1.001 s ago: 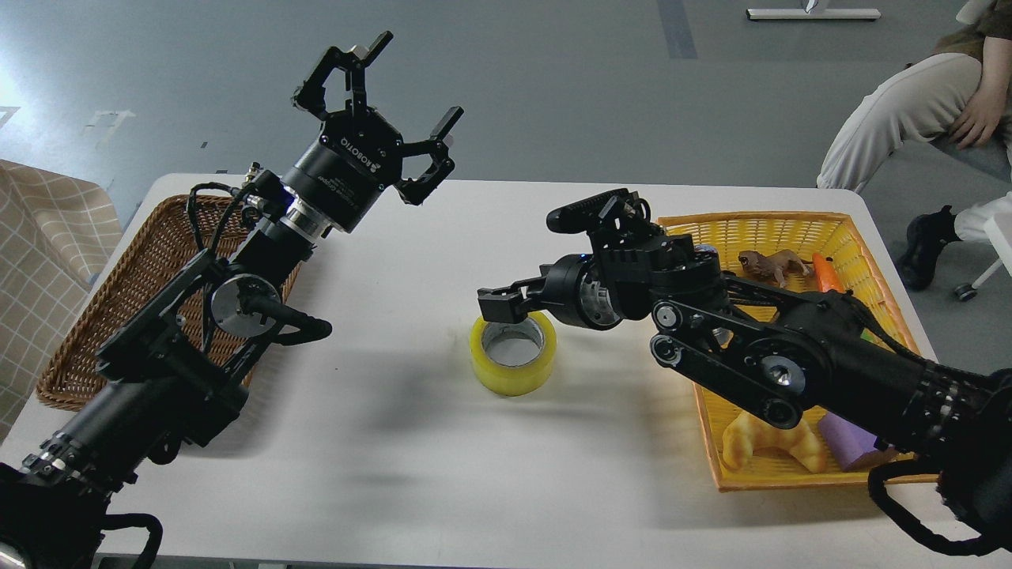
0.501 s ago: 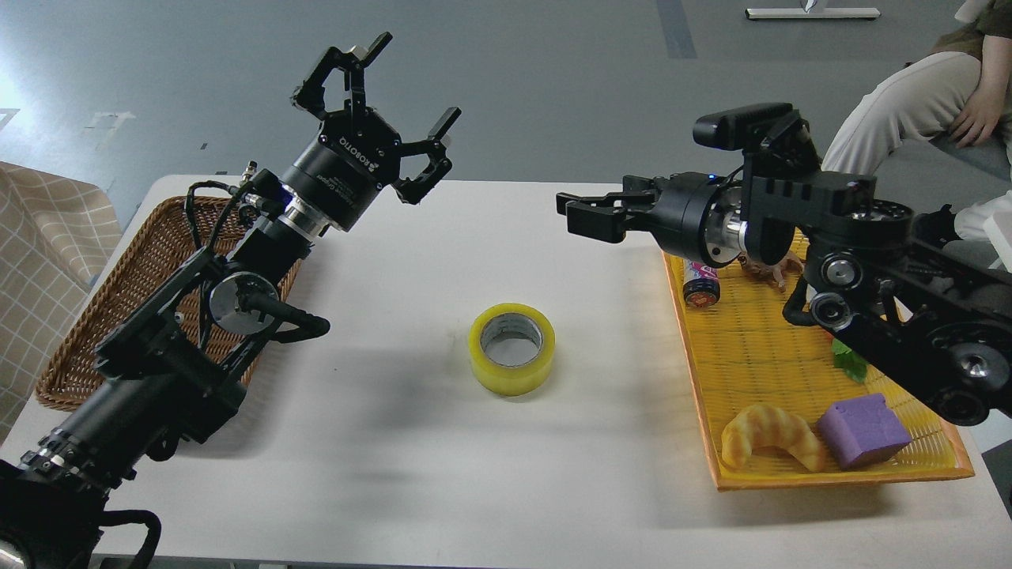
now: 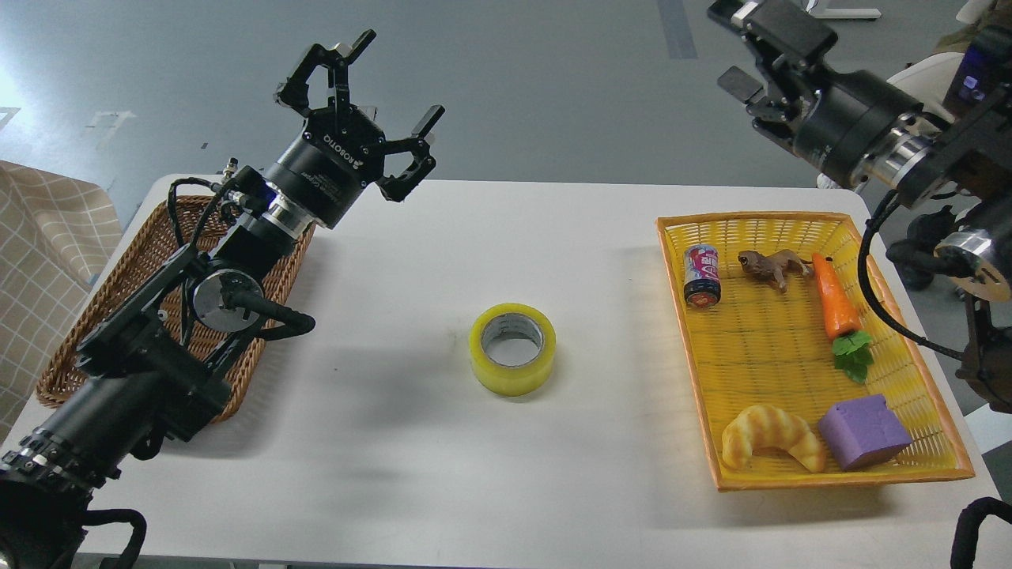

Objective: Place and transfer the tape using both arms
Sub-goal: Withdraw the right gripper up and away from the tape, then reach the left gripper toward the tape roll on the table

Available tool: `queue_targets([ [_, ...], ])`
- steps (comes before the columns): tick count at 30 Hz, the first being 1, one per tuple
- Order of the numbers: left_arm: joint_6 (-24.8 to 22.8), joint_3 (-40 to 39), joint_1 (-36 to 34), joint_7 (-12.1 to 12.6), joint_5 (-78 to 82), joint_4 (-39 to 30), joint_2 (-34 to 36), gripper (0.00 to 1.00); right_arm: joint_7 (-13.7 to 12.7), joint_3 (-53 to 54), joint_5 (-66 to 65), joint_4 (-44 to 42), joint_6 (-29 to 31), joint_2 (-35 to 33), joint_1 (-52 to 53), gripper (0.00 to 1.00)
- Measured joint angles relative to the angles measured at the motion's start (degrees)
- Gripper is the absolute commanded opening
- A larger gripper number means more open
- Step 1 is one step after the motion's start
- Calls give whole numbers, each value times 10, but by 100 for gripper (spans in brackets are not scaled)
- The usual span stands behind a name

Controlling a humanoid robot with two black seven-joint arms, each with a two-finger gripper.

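Lying flat with its core hole up, the tape [image 3: 512, 348] sits near the middle of the white surface [image 3: 395, 442], touched by neither arm. The left end effector [image 3: 360, 99] hangs above the far left edge with fingers spread, released and empty, to the right of the brown wicker basket [image 3: 111, 316]. The right end effector [image 3: 751, 47] is raised beyond the far right corner; it is released and empty. A yellow basket [image 3: 791, 348] along the right edge holds a drink can [image 3: 701, 275], carrot [image 3: 836, 296], croissant [image 3: 771, 446] and purple block [image 3: 863, 431].

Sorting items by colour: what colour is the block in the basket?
Purple, seen in the head view: the block sits in the yellow basket.
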Motion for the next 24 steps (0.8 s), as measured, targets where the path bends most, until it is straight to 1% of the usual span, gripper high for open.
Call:
queue_targets([
  [10,0,5,5,1,1,0,17,98,0,119,228,-59,0,1,-10,100],
  [16,0,5,15,1,1,-1,28,98,1,152,367,-87,0,6,-45,99],
  [19,0,5,18,1,1,-2,29,98,2,155,408,-89,0,29,-63,99],
  [24,0,5,20,1,2,-6,31,98,0,155,428,-89,0,76,-89,99],
])
